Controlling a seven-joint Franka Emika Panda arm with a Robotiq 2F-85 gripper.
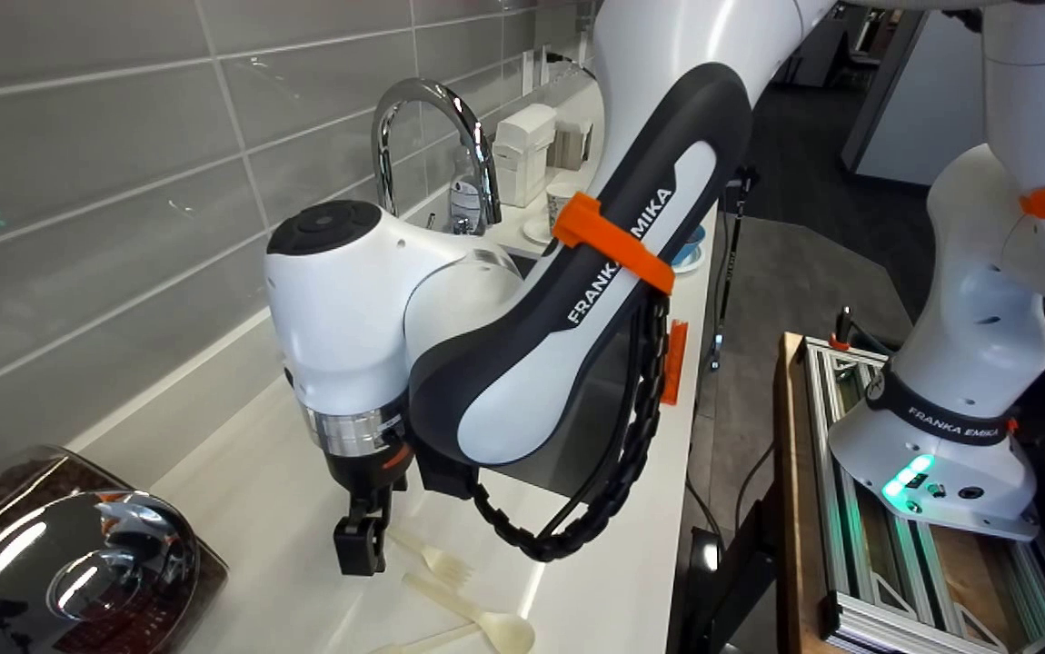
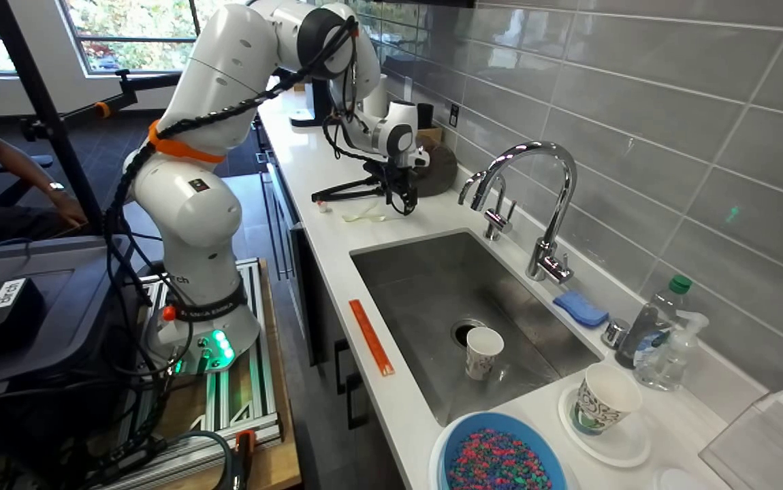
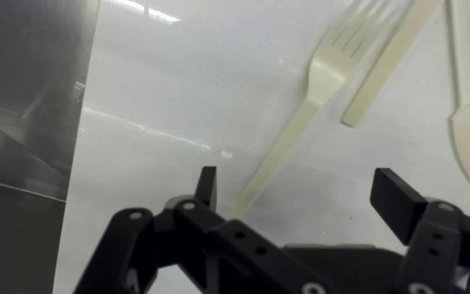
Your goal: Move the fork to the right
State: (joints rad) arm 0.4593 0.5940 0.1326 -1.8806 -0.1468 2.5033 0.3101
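The pale cream-yellow fork (image 3: 290, 136) lies flat on the white counter in the wrist view, its tines at the top and its handle slanting down to the left. It also shows in an exterior view (image 1: 445, 565). My gripper (image 3: 296, 196) is open, with nothing between its fingers. In the wrist view the fork's handle end appears between the fingertips, close to the left finger. In both exterior views the gripper (image 1: 362, 549) (image 2: 402, 203) points down above the counter beside the utensils. How far the tips are above the counter is hard to tell.
A spoon (image 1: 500, 627), its handle (image 3: 386, 69) right beside the fork, and a knife (image 3: 466, 90) lie to the fork's right in the wrist view. The steel sink (image 3: 26, 122) edge is at left. A lidded jar (image 1: 77, 572) and a chrome faucet (image 1: 432, 91) stand near the wall.
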